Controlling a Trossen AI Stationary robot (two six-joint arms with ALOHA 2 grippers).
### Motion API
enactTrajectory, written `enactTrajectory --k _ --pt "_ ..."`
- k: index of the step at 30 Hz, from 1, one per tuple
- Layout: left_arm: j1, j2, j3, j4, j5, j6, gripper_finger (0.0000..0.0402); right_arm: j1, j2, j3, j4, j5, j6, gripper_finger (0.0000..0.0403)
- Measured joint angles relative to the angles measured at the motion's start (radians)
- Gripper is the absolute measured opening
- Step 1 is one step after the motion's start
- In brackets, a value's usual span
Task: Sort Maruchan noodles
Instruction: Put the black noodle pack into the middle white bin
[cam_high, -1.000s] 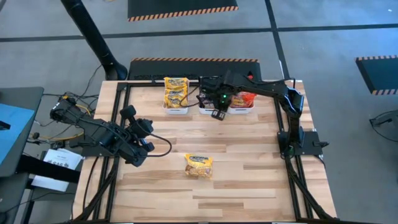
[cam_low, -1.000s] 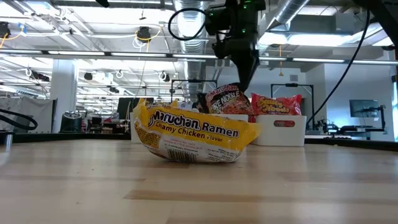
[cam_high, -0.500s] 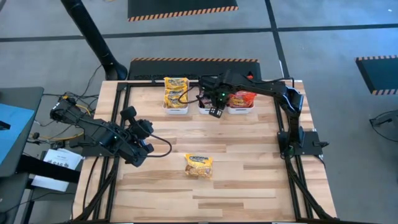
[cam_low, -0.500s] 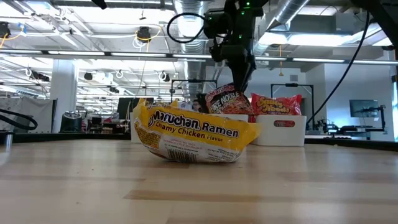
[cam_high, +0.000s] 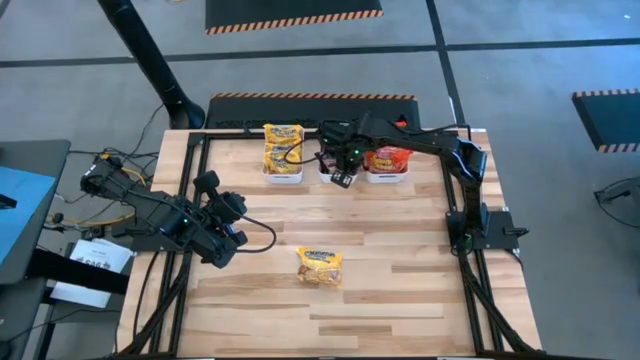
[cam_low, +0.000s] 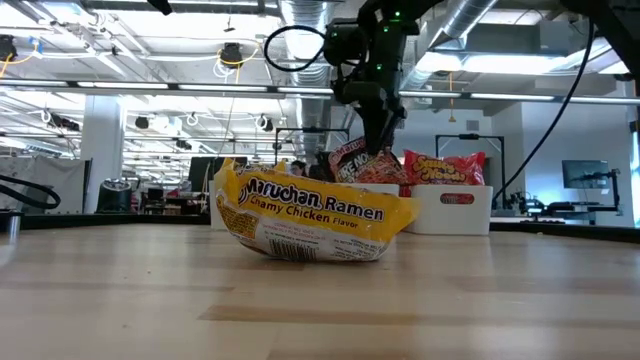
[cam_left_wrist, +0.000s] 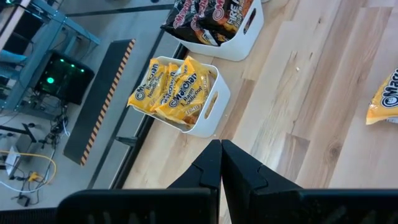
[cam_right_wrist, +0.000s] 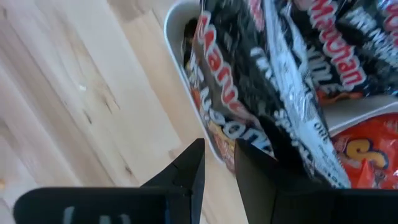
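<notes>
One crinkly yellow sq. packet (cam_high: 319, 265) lies on wood-plank table (cam_high: 400, 290).

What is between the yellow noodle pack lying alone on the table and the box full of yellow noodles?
Only bare wooden table: the high view shows nothing between the lone yellow packet and the yellow-noodle bin.

We see a wood-plank table (cam_high: 400, 270). Three white bins sit in a row along its far edge: yellow-pack bin (cam_high: 283, 176), dark-pack bin (cam_high: 331, 176) just right of it, red-pack bin (cam_high: 387, 176) next right. One loose yellow pack (cam_high: 319, 266) lies flat on the planks, well in front of the dark-pack bin, near the table's middle.
</notes>
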Motion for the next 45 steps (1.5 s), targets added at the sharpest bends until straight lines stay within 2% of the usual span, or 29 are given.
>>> enactTrajectory --k 10,20,27,45 --pt "0.000 0.000 0.000 -0.001 0.000 0.000 0.0000 -0.012 0.108 0.001 0.051 0.002 0.002 0.0111" --pt "0.000 0.000 0.000 -0.001 -0.003 0.031 0.0000 -0.018 0.104 0.000 0.194 0.054 0.065 0.0111" --pt "0.000 0.000 0.000 -0.001 -0.001 0.026 0.0000 -0.022 0.158 0.001 0.132 0.027 0.115 0.0111" --pt "0.000 0.000 0.000 0.000 -0.002 0.013 0.0000 -0.029 0.145 0.001 -0.033 0.039 0.133 0.0111"
